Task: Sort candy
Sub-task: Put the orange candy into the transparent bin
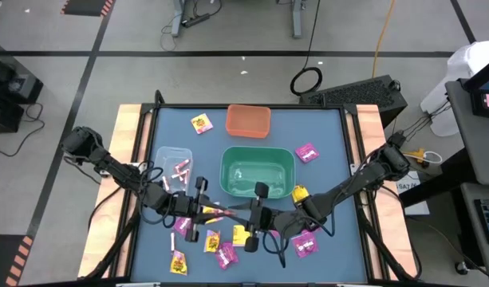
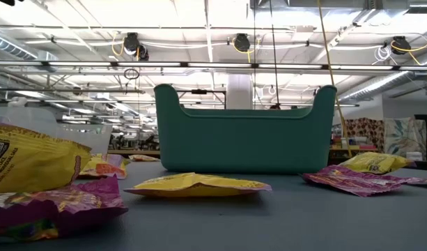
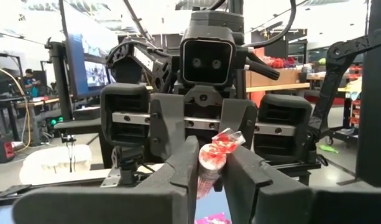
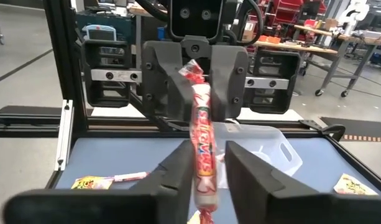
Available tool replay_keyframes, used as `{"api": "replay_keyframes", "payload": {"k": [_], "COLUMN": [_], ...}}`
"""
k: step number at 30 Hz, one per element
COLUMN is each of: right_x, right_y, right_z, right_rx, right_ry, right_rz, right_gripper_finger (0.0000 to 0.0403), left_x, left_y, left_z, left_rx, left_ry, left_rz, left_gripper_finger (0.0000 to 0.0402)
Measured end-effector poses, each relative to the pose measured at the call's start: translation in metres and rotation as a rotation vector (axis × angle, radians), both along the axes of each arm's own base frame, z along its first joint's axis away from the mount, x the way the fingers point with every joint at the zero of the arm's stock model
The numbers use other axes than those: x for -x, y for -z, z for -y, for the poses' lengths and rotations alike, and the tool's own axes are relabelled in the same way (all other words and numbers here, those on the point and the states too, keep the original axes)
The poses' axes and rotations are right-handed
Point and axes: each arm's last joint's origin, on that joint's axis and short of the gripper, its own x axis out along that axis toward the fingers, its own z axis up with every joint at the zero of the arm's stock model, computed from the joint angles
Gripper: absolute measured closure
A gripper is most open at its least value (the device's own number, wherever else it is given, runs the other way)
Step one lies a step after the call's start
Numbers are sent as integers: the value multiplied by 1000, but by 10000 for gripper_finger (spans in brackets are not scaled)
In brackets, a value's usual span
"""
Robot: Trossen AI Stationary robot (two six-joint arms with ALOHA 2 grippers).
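A thin pink-white candy stick [image 4: 202,143] hangs steeply tilted in the air between my two grippers, which face each other above the table's near half. My left gripper [image 3: 210,171] is shut on one end of it. My right gripper [image 4: 206,180] stands open around the other end, with a gap beside the stick. From above, the stick [image 1: 225,214] spans from the left gripper [image 1: 206,211] to the right gripper [image 1: 248,215]. Magenta and yellow candy packets [image 1: 220,249] lie flat on the table below. Pink-white sticks lie in the clear bin [image 1: 173,163]. My left gripper pinches the stick's end [image 3: 209,163] between its two fingers, just behind the twisted wrapper tip [image 3: 229,139]. The fingers come level from the table's left and lie across the stick. The stick stays steeply tilted, clear of the table. My right gripper has the stick's other end between its open fingers, close beside one finger [image 4: 178,171]. I cannot tell whether that finger touches it.
A green bin [image 1: 257,171] stands at the table's middle and an orange bin [image 1: 249,120] behind it at the far edge. A yellow packet [image 1: 201,123] and a magenta packet [image 1: 306,151] lie farther back. More packets [image 2: 199,184] lie in front of the green bin [image 2: 244,132].
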Motion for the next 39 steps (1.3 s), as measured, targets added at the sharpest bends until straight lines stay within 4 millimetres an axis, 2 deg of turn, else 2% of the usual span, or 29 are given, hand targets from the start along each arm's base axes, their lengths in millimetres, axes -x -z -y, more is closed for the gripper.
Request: {"api": "replay_keyframes", "payload": {"k": [7, 12, 18, 26, 33, 39], "right_x": [4, 6, 8, 10, 14, 21], "right_y": [7, 13, 19, 18, 20, 20], "right_z": [-2, -2, -1, -3, -10, -22], "right_rx": [39, 40, 46, 47, 56, 81], "right_ry": [41, 44, 43, 37, 13, -26], "right_rz": [-61, -121, -171, -172, -186, -189], "right_gripper_finger": [234, 209, 205, 204, 204, 204], "left_x": [2, 11, 33, 79, 116, 128], "left_y": [1, -7, -11, -17, 2, 15], "left_z": [-1, -7, -29, -65, -91, -99], "left_rx": [-28, -49, 34, 89, 183, 245], "left_ry": [3, -24, -255, -506, -695, -817], "left_rz": [-44, -92, -286, -434, -590, -657], "left_gripper_finger": [345, 346, 342, 341, 341, 341]}}
